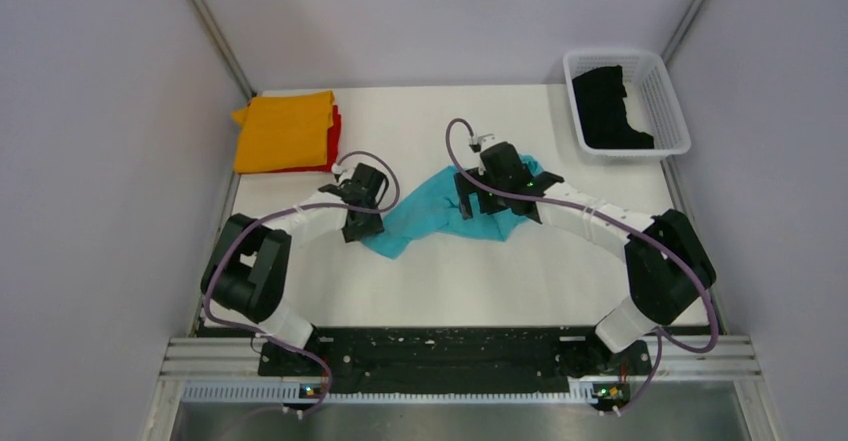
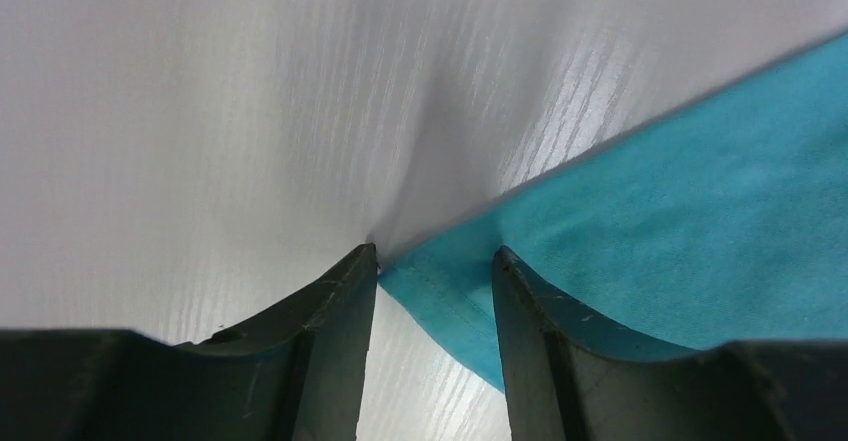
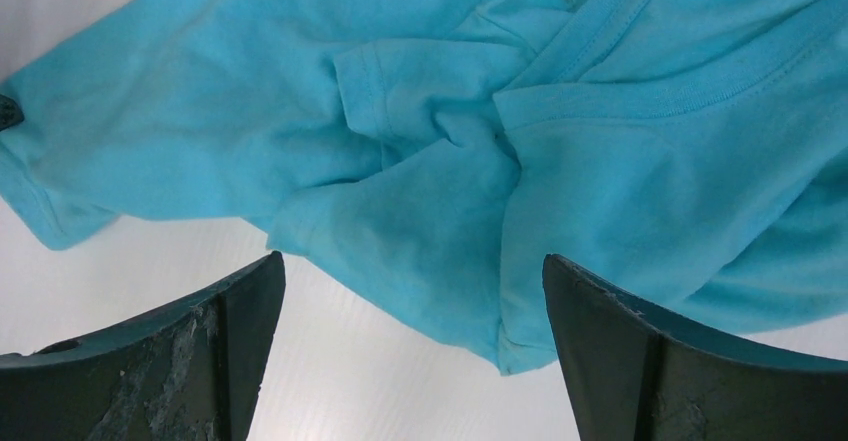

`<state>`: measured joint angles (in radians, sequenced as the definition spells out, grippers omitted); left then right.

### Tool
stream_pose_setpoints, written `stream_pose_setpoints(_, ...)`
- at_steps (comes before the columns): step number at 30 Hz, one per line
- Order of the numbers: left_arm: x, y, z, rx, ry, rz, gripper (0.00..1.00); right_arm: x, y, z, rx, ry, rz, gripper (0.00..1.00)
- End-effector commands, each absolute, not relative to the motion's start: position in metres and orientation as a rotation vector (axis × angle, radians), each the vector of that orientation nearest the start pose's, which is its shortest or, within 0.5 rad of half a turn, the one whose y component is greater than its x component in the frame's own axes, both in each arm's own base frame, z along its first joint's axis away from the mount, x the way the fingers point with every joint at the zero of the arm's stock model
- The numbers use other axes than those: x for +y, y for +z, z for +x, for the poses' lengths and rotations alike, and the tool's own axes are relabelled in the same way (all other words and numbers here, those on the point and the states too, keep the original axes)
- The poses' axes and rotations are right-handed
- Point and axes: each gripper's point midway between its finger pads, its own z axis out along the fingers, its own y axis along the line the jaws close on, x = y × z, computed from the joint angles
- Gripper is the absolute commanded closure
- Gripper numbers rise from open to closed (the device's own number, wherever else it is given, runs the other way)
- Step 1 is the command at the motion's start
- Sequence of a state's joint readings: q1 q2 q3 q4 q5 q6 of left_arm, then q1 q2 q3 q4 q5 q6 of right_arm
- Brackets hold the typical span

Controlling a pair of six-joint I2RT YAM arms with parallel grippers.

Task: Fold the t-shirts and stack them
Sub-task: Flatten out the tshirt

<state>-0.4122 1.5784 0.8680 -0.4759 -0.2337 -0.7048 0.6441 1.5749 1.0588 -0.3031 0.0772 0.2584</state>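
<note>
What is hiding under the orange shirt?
A red shirt lies under the orange shirt. Only its right edge peeks out. The rest is covered, so I cannot tell how it is folded or whether anything else is beneath.

L claw (image 2: 432, 253) narrowly parted, R claw (image 3: 412, 257) wide apart, both arms angled inward, wrists low.

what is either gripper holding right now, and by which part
Nothing is clamped. The left gripper is open, astride the hem edge of the turquoise shirt; the right gripper hangs open above its crumpled middle.
</note>
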Motion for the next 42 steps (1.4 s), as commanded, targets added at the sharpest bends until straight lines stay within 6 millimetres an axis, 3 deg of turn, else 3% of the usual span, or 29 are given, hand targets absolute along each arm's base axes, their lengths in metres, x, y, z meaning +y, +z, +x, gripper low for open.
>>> stream_pose_setpoints(1,-0.116,-0.011,0.261,2.804,0.078,-0.428,0.51,0.238,0.120,0.332,2.306,0.323,-0.381,0.02)
stream_pose_setpoints(5,-0.116,-0.020,0.254,2.833,0.084,-0.433,0.68,0.235,0.120,0.330,2.305,0.314,-0.381,0.02)
stream_pose_setpoints(9,-0.114,-0.017,0.260,2.799,0.097,-0.446,1.00,0.239,0.118,0.326,2.309,0.334,-0.432,0.04)
stream_pose_setpoints(13,-0.112,-0.001,0.273,2.728,0.100,-0.455,1.00,0.248,0.114,0.320,2.301,0.260,-0.550,0.06)
stream_pose_setpoints(17,-0.114,0.017,0.286,2.661,0.066,-0.448,1.00,0.275,0.106,0.314,2.298,0.216,-0.650,0.08)
stream_pose_setpoints(24,-0.118,0.021,0.290,2.651,0.042,-0.444,1.00,0.306,0.076,0.309,2.327,0.168,-0.666,0.11)
stream_pose_setpoints(29,-0.119,0.019,0.288,2.657,0.028,-0.439,1.00,0.293,0.060,0.316,2.351,0.065,-0.572,0.14)
stream_pose_setpoints(34,-0.121,0.018,0.288,2.661,0.014,-0.433,1.00,0.276,0.061,0.322,2.333,-0.030,-0.448,0.18)
stream_pose_setpoints(38,-0.121,0.017,0.287,2.664,0.009,-0.430,1.00,0.276,0.065,0.322,2.325,-0.003,-0.384,0.21)
stream_pose_setpoints(42,-0.120,0.017,0.287,2.663,0.017,-0.423,1.00,0.277,0.066,0.317,2.331,0.039,-0.374,0.34)
